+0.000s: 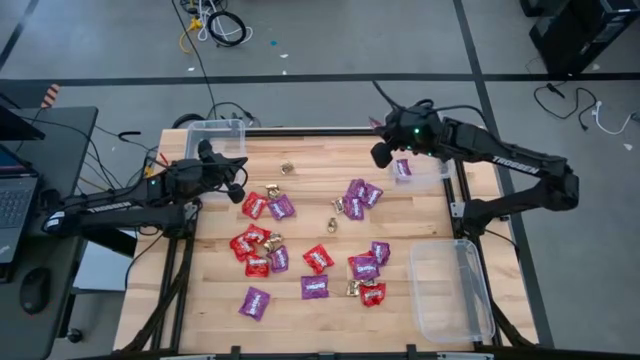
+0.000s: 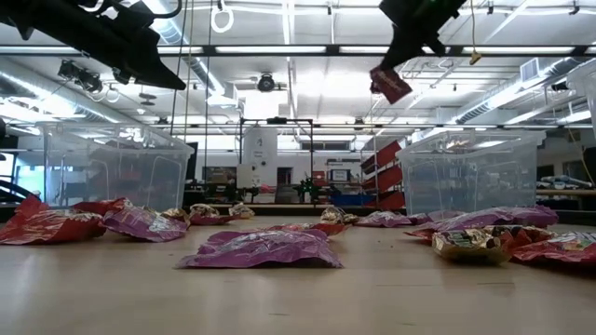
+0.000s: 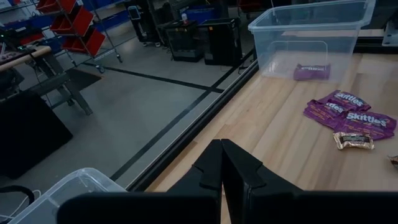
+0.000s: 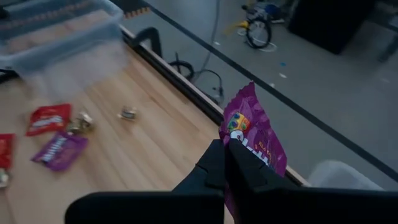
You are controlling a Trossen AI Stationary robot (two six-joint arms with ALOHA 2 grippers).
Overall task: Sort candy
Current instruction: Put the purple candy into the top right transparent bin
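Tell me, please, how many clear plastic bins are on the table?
3: the left bin at the table's far left corner, the small bin at its far right edge, and the large bin at its near right corner. None looks hidden.

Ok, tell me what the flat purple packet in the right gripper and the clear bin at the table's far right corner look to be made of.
Flat purple packet, shut in the right gripper: seemingly thin glossy plastic film, crinkled, printed with a logo. Clear bin: likely rigid transparent plastic with a smooth shine; another purple packet shows through its wall.
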